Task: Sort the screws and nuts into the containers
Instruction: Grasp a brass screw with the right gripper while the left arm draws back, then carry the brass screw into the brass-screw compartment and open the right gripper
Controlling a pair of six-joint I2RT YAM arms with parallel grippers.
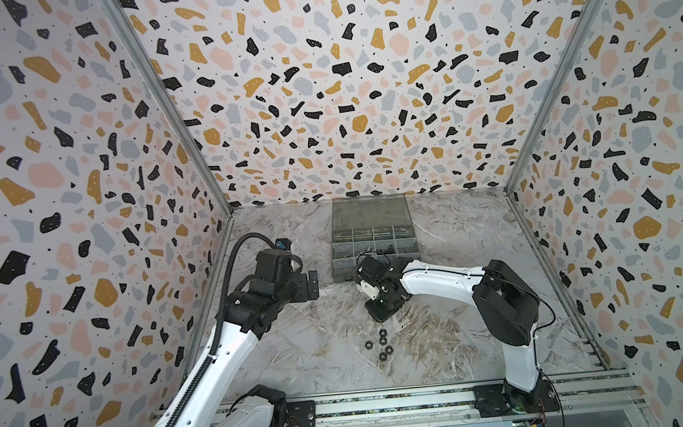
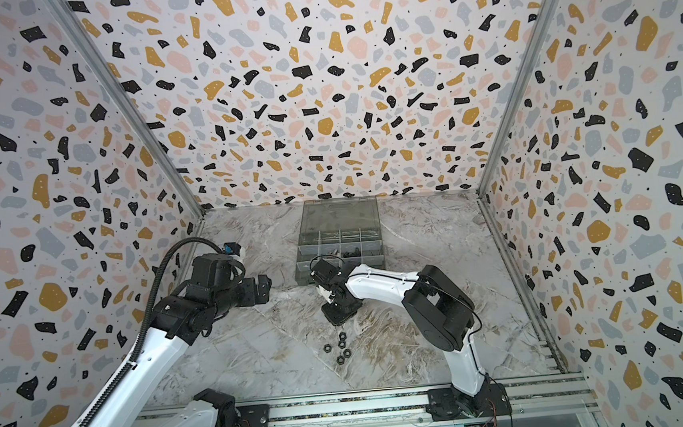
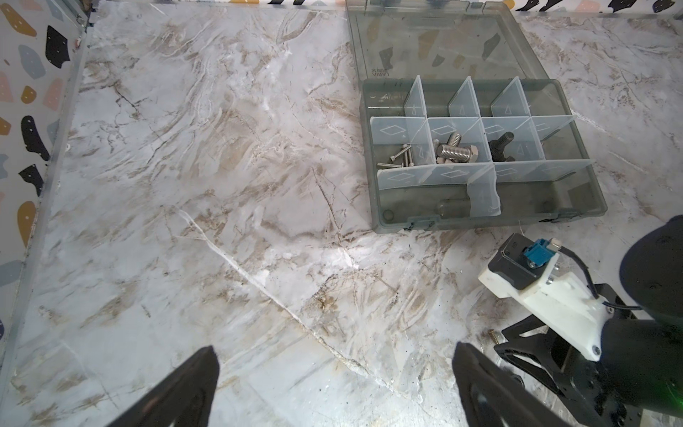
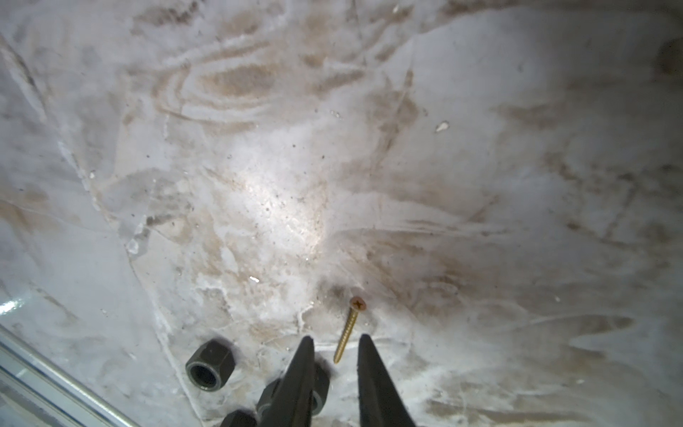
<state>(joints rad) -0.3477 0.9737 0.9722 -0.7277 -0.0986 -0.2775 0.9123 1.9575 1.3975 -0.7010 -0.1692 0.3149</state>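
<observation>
Nearest item: the aluminium rail (image 1: 388, 402) along the desk's front edge, carrying both arm bases; the desk (image 1: 301, 359) has a marble-pattern top, scuffed in places

Left of centre: the left gripper (image 1: 313, 284) hangs above the desk, aimed toward the middle; its jaws are spread wide, with bare desk showing between the fingers (image 3: 192, 380)

Centre, toward the back edge: the organiser box (image 1: 376, 257) sits square to the desk; its lid (image 3: 443, 44) lies open and flat, reaching toward the back edge; the middle row of compartments is loaded from the box's left wall onward: thin silver screws (image 3: 401, 157) in the first, silver hex bolts (image 3: 456, 149) in the second, a black bolt (image 3: 500, 146) in the third

Centre, just in front of the box's front wall: the right gripper (image 4: 336, 338) points down at the desk; its jaws are narrow; a gold screw (image 4: 349, 329) lies flat on the desk with its pointed end between the fingertips and its cross-slot head away from them; a thin gap shows on each side of the shank, and contact cannot be confirmed

Centre, toward the front edge from that gripper: five black nuts (image 1: 382, 340) lie in a loose cluster on the desk, outside the box; in the right wrist view they sit beside and partly behind one finger
</observation>
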